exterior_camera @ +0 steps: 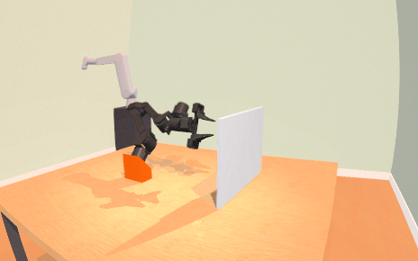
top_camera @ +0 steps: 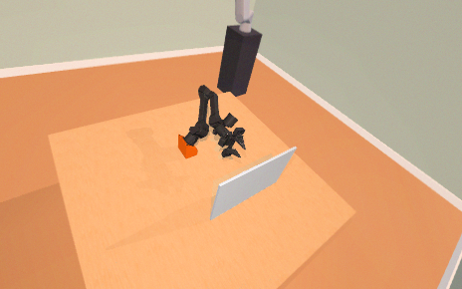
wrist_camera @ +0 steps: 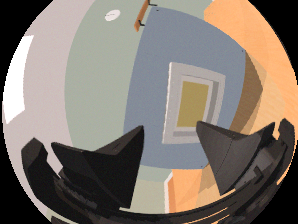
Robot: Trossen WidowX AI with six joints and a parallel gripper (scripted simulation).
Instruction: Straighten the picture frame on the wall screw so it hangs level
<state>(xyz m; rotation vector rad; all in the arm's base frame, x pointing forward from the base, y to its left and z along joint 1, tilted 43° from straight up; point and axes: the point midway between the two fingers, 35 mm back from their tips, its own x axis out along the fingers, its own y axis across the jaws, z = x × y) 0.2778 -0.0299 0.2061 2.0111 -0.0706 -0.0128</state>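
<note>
The picture frame (wrist_camera: 172,100), pale with a yellow-brown picture, hangs on the blue-grey front of the upright panel (top_camera: 254,184) (exterior_camera: 240,153) (wrist_camera: 150,100). The wrist view is turned, with the table side at right, and its lens bends lines, so I cannot tell whether the frame is level. My gripper (top_camera: 242,151) (exterior_camera: 213,128) (wrist_camera: 170,128) is open and empty, one finger above the other. It stands back from the panel, clear of the frame. In the wrist view the lower finger overlaps a corner of the frame. The screw and notched strip are hidden.
The panel stands on the wooden table (top_camera: 139,214) (exterior_camera: 270,225). An orange block (top_camera: 186,147) (exterior_camera: 137,168) is at my arm's base. A pale arm (exterior_camera: 122,76) stands on a dark pedestal (top_camera: 239,60) (exterior_camera: 122,130) behind. A wooden rail (wrist_camera: 142,15) shows beyond the panel.
</note>
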